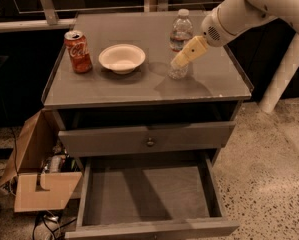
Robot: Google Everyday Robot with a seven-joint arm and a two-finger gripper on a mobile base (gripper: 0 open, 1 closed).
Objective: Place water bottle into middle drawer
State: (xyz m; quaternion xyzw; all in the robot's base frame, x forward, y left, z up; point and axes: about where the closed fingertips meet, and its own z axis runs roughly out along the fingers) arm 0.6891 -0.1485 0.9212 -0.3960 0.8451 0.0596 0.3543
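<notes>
The tabletop [139, 89] carries everything, and the middle drawer [146, 196] stands pulled out and bare, well below the tool [180, 59] and to its left, ready to receive. The step in hand, I'd say, is the pick-up, since the water bottle [181, 31] has not left the tabletop. The white arm [239, 11] comes in from the upper right and slopes down and leftward, its thick forearm narrowing at the wrist into the cream tool. The bottle stands upright right at the tool's tip, with its cap above it. The tool lies across the bottle's lower half. It seems to be at the grasp, but I cannot tell whether it has clamped on or only lies alongside. Next it needs a firm hold and a straight lift. After that comes a carry forward and down, past the closed drawer front [149, 140], into the open drawer. The white bowl [121, 58] and the red can [77, 51] sit well off to the tool's left, out of that path.
</notes>
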